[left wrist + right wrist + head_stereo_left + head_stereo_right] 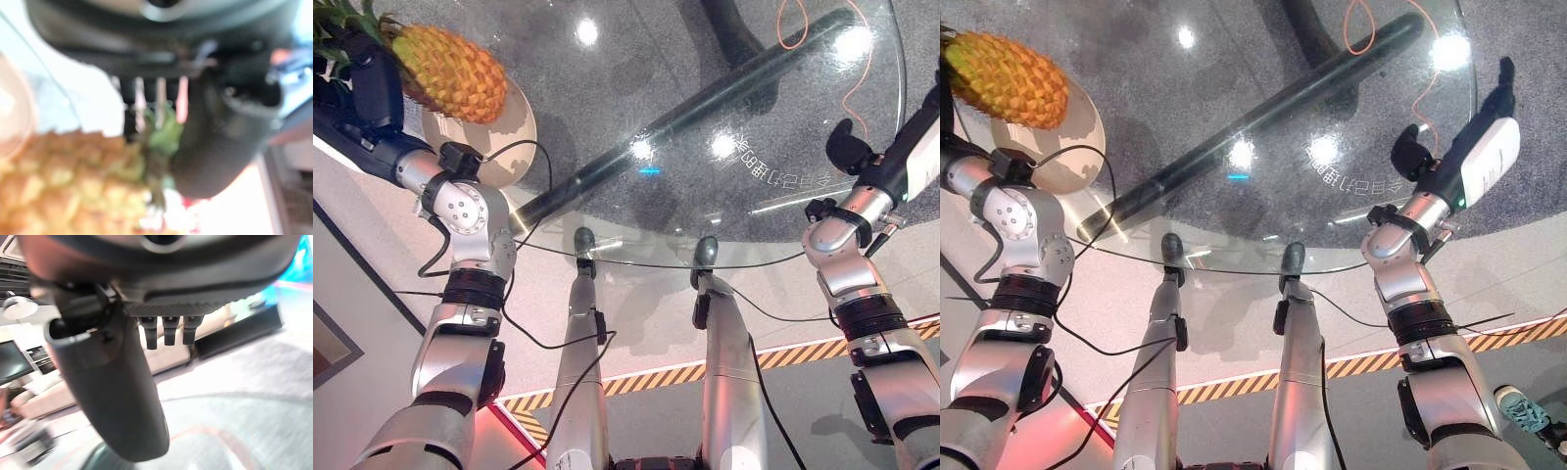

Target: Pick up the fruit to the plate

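The left hand is at the far left of the round glass desk, its fingers curled around the leafy crown of a pineapple. The fruit is held above the tan plate, which lies near the desk's left edge; the pineapple's yellow-orange body covers the plate's far part, and it is lifted clear of the plate. In the left wrist view the green leaves sit between the dark thumb and the row of fingers, with the scaly body of the fruit close beside them.

The right hand is raised over the right side of the desk, well apart from the pineapple and plate. Its fingers are straight and relaxed, holding nothing, with the thumb standing out beside them.

Under the glass a dark bar runs diagonally across, and a thin orange cord loops on the desk top at the far right.
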Available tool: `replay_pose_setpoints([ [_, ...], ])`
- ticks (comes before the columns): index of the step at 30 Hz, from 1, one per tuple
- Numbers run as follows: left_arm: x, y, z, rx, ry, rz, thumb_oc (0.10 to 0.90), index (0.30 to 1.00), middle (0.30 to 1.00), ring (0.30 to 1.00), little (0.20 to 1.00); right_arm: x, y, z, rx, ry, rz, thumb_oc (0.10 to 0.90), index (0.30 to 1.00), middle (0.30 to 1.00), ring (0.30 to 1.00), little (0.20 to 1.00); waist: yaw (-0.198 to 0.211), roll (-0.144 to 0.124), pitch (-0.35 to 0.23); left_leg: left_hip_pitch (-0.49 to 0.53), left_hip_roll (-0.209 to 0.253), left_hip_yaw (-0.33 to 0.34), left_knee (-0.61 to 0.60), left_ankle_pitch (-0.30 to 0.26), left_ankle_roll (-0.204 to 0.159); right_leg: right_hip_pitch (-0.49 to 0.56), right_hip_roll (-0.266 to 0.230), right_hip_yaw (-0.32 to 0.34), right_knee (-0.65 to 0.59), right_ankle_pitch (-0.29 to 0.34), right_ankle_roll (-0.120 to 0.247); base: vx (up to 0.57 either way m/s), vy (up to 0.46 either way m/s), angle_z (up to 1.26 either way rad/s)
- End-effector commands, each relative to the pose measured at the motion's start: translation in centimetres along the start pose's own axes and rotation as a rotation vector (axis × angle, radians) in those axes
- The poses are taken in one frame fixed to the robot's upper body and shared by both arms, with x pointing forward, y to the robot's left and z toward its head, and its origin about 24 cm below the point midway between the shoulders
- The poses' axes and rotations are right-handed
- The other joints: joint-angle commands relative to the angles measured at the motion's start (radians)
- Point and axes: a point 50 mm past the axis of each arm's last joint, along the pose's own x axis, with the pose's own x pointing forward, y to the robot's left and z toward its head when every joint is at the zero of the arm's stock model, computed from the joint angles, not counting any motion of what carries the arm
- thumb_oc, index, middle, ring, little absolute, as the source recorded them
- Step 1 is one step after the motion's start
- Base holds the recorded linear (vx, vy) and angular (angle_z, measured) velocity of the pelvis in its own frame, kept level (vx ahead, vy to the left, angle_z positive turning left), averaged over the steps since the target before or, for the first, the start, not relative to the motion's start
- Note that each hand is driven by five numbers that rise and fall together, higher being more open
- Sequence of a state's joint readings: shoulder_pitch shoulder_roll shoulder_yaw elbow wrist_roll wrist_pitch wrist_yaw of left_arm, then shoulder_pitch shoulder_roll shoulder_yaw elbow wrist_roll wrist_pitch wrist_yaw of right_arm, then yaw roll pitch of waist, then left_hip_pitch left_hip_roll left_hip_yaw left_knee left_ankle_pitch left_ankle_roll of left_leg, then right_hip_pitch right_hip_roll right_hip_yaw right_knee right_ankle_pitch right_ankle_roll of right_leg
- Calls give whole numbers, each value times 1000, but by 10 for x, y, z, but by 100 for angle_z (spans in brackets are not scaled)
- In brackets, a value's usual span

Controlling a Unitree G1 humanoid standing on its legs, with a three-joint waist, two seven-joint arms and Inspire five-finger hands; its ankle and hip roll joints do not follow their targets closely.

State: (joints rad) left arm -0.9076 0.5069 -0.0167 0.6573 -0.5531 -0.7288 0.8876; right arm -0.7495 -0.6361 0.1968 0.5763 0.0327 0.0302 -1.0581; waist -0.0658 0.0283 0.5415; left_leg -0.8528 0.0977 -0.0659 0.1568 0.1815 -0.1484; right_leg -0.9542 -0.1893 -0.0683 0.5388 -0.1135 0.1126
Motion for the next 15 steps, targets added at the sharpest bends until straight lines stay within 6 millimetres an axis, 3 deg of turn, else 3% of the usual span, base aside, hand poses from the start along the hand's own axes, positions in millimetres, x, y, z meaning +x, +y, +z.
replay_pose_setpoints([
  [1, 38, -20, 60, -163, -298, -22, 100, 300, 300, 300, 200, 26, -26, 4, 68, 5, -230, 800, 900, 900, 900, 900, 0, -70, -22, 63, -39, 59, 99, -168, 38, 159, 92, -21, -262, 98, -3, 0, 0, 0],
  [15, 59, -9, 63, -89, -324, 20, 100, 300, 300, 300, 200, 9, -48, -90, 18, 470, -304, 800, 900, 900, 900, 900, 4, -78, -22, 71, -27, 67, 105, -174, 32, 178, 98, -23, -260, 81, -13, -3, 3, -1],
])
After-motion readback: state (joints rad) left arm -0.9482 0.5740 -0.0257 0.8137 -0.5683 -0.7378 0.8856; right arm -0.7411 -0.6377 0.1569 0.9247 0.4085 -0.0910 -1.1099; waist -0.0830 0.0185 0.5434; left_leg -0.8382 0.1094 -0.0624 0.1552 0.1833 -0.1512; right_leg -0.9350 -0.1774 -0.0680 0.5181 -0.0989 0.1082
